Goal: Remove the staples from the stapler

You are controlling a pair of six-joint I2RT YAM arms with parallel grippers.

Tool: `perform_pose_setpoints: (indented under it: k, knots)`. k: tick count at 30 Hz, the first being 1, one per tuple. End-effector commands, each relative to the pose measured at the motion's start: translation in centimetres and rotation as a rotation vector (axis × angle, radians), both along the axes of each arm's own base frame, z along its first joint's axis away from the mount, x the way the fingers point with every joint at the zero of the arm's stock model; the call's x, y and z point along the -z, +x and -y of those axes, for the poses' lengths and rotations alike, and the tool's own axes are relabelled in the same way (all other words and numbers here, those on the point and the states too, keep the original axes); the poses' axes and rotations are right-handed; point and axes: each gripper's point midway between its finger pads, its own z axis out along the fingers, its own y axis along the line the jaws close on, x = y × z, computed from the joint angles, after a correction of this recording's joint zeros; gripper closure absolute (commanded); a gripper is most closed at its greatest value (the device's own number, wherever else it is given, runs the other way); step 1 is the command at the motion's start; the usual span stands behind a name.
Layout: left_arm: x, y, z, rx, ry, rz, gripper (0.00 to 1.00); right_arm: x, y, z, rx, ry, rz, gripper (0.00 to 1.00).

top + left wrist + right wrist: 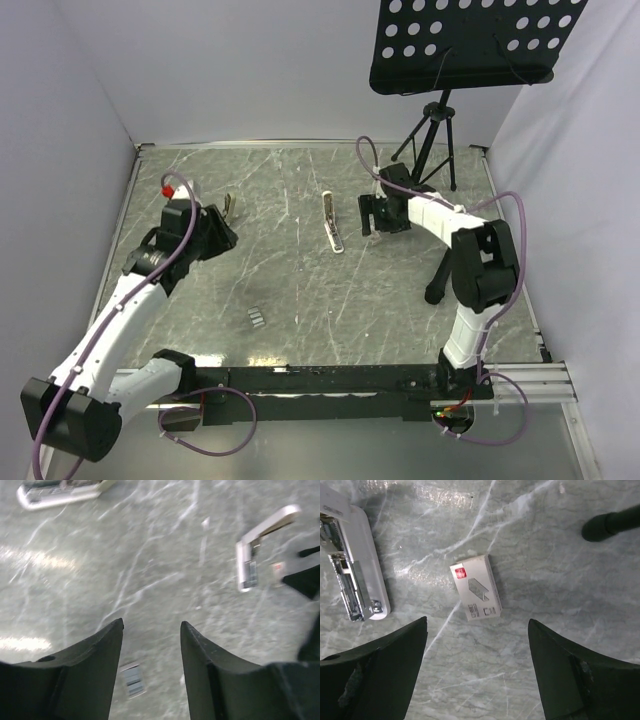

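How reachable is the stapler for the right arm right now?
Probably yes: the stapler lies just beside the open right gripper, bare table between them; the small box sits off that path.

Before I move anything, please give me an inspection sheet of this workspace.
Surface: grey white-veined table.
Job's things: stapler lying open mid-table; staple strip loose, nearer the arm bases.
Clutter: small staple box beside the stapler; slim pale piece near the left arm, kind unclear.
End effectors: left end effector open, empty; right end effector open, empty.
Cables: purple cables looped along both arms.
Surroundings: music stand at far right; white walls.
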Motion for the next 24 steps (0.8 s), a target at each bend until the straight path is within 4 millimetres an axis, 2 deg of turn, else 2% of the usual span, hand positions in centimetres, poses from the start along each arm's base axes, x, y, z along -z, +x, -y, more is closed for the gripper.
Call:
perform_pose_setpoints:
  k: [1, 6, 17, 24]
  knots:
    - [1.0, -0.6, -1.6, -0.023, 0.05, 0.038, 0.44, -0.3, 1.9, -0.3, -0.019, -0.007, 0.004, 0.13]
    - [2.8, -1.5, -1.9, -0.031, 0.047, 0.011, 0.43, 0.9, 2.4, 0.3, -0.01, -0.059, -0.032, 0.16]
    - [2.9, -1.8, -1.7, -0.043, 0.018, 0.005, 0.43, 2.0, 3.5, 0.1, -0.063, -0.128, -0.062, 0.28]
    - [3.6, -1.6, -1.4, -0.029, 0.014, -0.013, 0.43, 2.7, 3.2, -0.7, -0.086, -0.159, -0.075, 0.3]
